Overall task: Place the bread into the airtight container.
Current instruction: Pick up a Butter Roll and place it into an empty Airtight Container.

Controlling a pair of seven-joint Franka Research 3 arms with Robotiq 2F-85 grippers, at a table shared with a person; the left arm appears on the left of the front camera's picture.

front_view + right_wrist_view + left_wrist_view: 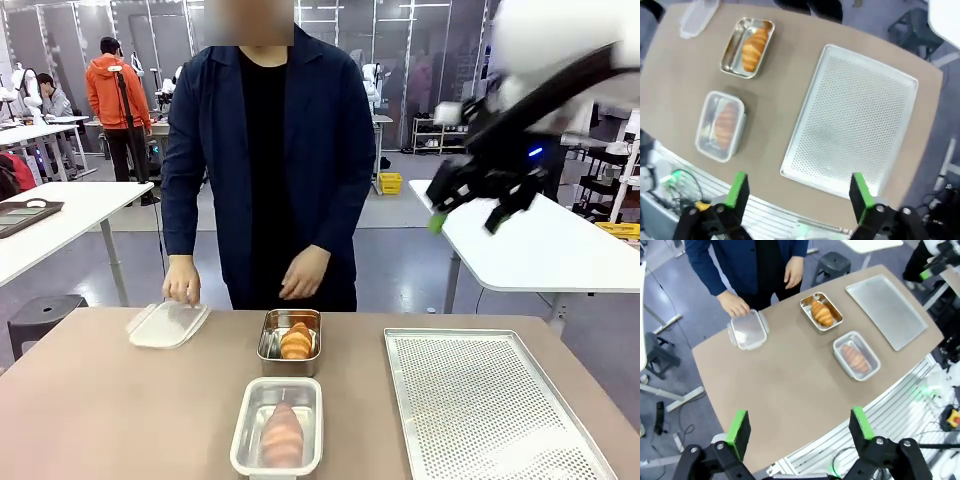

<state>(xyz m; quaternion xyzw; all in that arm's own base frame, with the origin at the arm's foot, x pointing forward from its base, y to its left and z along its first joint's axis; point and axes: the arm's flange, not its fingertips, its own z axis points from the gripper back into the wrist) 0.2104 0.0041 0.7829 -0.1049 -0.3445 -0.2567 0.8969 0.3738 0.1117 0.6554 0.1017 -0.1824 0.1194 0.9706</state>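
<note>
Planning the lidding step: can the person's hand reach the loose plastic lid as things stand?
Probably yes: the hand already rests at the lid's far edge, with nothing between them.

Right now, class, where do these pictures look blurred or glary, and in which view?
Front view: the raised right gripper and its arm are motion-smeared, while the croissant in the metal container stays sharp. Right wrist view: soft overall, glare on the perforated tray. Left wrist view: crisp, with the table edge bowed.

The brown table (pixel 120 400) carries a lid (pixel 168 324), two containers (pixel 289 341) (pixel 279 425) and a tray (pixel 490 405).
</note>
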